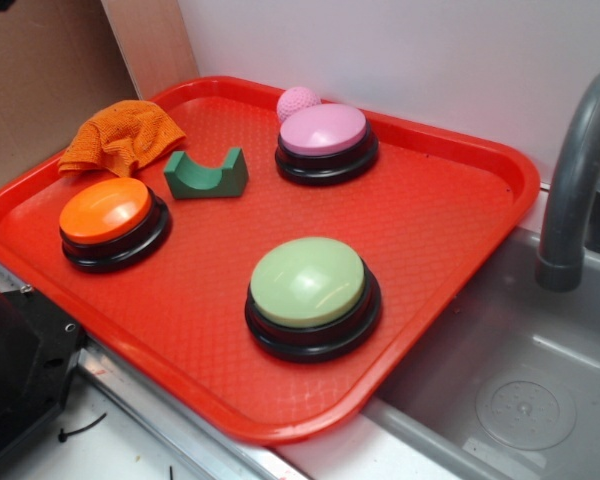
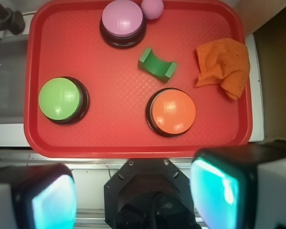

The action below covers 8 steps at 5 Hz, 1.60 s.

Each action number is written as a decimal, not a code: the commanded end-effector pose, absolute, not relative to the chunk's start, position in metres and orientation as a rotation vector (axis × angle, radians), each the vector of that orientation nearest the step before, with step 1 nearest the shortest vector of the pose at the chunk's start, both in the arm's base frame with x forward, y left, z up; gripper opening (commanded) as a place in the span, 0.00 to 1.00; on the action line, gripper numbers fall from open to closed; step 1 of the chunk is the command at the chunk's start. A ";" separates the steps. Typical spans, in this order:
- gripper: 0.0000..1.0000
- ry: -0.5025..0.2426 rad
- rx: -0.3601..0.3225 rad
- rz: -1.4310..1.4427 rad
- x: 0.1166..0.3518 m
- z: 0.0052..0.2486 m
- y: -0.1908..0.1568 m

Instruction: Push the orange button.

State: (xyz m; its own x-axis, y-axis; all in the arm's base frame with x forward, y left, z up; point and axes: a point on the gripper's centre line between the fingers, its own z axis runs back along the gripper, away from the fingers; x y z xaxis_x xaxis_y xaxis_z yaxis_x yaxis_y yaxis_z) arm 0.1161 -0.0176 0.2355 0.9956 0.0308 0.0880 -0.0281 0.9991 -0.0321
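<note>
The orange button (image 1: 107, 212), a glossy orange dome on a black round base, sits at the left of the red tray (image 1: 450, 210). In the wrist view the orange button (image 2: 173, 111) lies right of centre on the tray (image 2: 114, 138), far below and ahead of my gripper (image 2: 133, 193). The gripper is open, its two teal-padded fingers (image 2: 214, 188) wide apart at the bottom of the wrist view, with nothing between them. It hangs high above the robot's black base, short of the tray's near edge. The gripper does not show in the exterior view.
On the tray also stand a pale green button (image 1: 308, 285), a pink button (image 1: 325, 132), a pink ball (image 1: 297, 102), a green arch block (image 1: 206, 175) and an orange knitted cloth (image 1: 120, 135). A grey sink (image 1: 520, 390) with a faucet (image 1: 575, 180) lies to the right.
</note>
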 end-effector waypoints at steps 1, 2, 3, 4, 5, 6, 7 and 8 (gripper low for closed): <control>1.00 -0.089 -0.031 0.030 0.116 0.235 -0.018; 1.00 -0.031 -0.060 0.057 0.147 0.185 0.032; 1.00 -0.009 -0.048 0.059 0.157 0.135 0.055; 1.00 -0.015 -0.020 0.000 0.155 0.095 0.052; 1.00 -0.024 0.008 -0.037 0.154 0.075 0.045; 1.00 -0.008 0.027 -0.023 0.157 0.061 0.047; 1.00 -0.014 0.044 -0.040 0.161 0.057 0.045; 1.00 0.004 0.040 -0.035 0.163 0.055 0.045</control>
